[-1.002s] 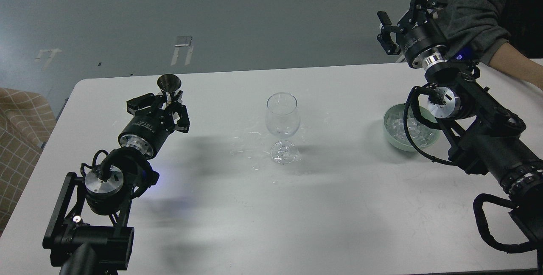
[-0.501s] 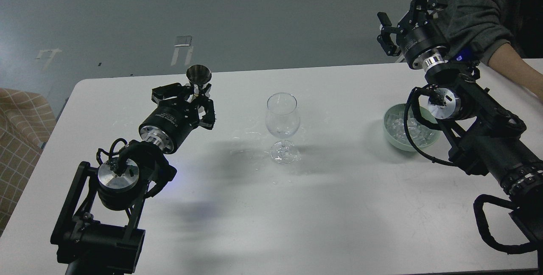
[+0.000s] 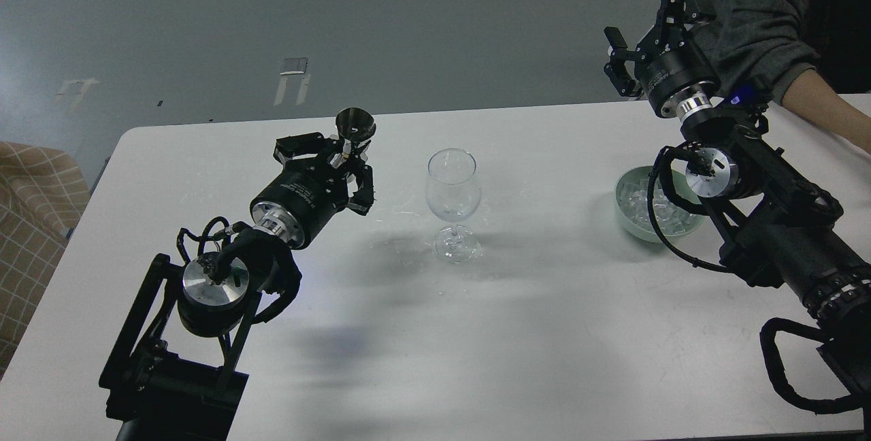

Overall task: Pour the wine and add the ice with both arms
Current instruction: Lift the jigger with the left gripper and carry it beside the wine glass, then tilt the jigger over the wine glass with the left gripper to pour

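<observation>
My left gripper (image 3: 346, 157) is shut on the stem of a small metal cone-shaped cup (image 3: 356, 124) and holds it upright above the table, just left of the clear wine glass (image 3: 453, 186). Any wine in the cup is hidden. The glass stands upright at the table's middle and looks almost empty. A pale green bowl (image 3: 627, 215) at the right holds the ice (image 3: 641, 200), partly hidden behind my right arm. My right gripper (image 3: 643, 15) is open and empty, raised high above the table's far right edge, beyond the bowl.
Clear droplets (image 3: 398, 226) lie on the white table (image 3: 544, 332) around the glass's foot. A person's grey-sleeved arm (image 3: 762, 19) rests at the far right corner, next to my right gripper. A checked cushion (image 3: 34, 209) stands off the left edge.
My left gripper has carried the metal cup to the right, towards the wine glass. My right gripper has lowered slightly and stays open.
</observation>
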Controlling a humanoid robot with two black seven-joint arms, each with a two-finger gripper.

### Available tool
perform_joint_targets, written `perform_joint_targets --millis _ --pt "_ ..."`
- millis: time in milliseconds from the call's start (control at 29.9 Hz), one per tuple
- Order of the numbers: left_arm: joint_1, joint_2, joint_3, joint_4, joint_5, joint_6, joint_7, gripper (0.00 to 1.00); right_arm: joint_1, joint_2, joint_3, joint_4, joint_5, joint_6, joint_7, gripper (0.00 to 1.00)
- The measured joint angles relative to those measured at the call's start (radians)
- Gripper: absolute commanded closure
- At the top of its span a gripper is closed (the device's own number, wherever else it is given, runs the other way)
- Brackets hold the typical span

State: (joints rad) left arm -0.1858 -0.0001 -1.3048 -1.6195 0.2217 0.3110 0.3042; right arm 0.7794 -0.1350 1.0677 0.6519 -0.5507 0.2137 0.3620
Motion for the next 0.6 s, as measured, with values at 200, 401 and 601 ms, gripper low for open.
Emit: perform_joint_targets --millis 200,401,601 --pt "-0.028 0.000 0.024 0.006 0.012 0.016 0.007 1.00 -0.001 0.001 0.000 0.002 0.000 0.000 0.000 0.00" --pt "-0.048 0.000 0.057 0.009 0.063 0.040 0.020 1.00 -0.005 0.003 0.000 0.002 0.000 0.000 0.002 0.00" --pt "-0.062 0.000 0.073 0.009 0.086 0.051 0.028 1.00 -0.005 0.007 0.001 0.002 0.001 0.000 0.002 0.00"
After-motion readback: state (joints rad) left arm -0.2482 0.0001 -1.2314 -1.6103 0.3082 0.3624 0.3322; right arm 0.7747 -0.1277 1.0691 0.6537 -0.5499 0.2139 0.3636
